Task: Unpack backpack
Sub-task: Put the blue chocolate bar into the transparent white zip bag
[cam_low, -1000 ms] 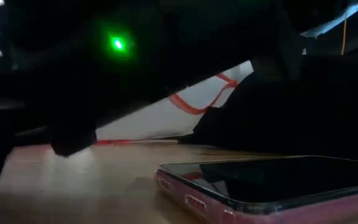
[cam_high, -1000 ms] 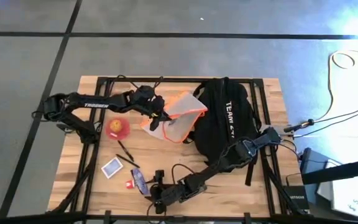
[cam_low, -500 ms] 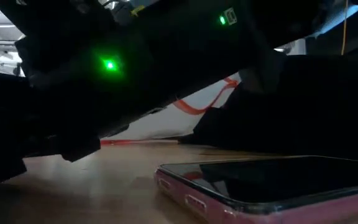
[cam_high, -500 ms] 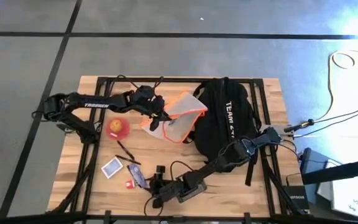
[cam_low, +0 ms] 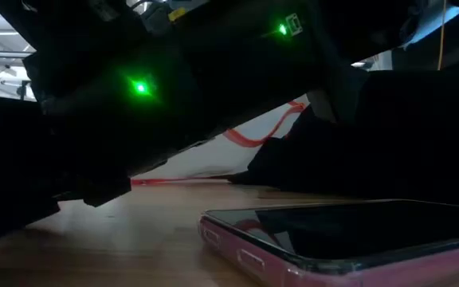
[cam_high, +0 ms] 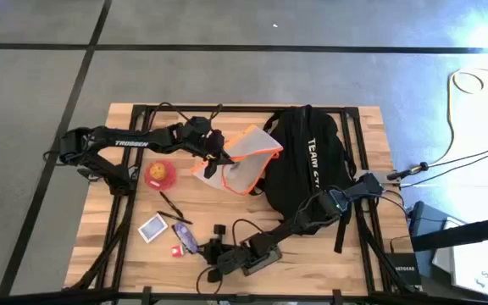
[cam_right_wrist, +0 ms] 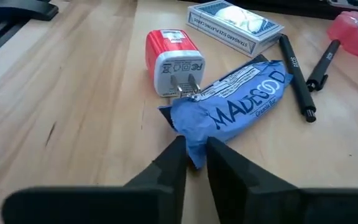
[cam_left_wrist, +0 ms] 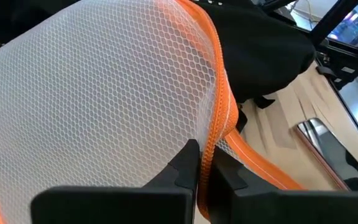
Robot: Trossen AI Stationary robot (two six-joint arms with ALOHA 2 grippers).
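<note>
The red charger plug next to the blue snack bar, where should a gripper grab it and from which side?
Probably grip the red charger across its flat red sides from above. It lies with prongs toward the blue granola bar, which touches that end, leaving the sides free.

High view looks straight down on the whole light wooden slatted counter (cam_high: 227,203). Low view sits at counter level, close behind a pink-cased black phone (cam_low: 349,239). Wrist views look forward, close; the high and right wrist views share the blue snack bar wrapper (cam_right_wrist: 235,99).

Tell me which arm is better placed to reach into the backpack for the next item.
Right, probably. The left gripper is shut on the orange mesh pouch, so it is occupied. The right gripper sits at the table's front by the blue granola bar, seemingly holding only the end of its wrapper, its arm running alongside the backpack.
</note>
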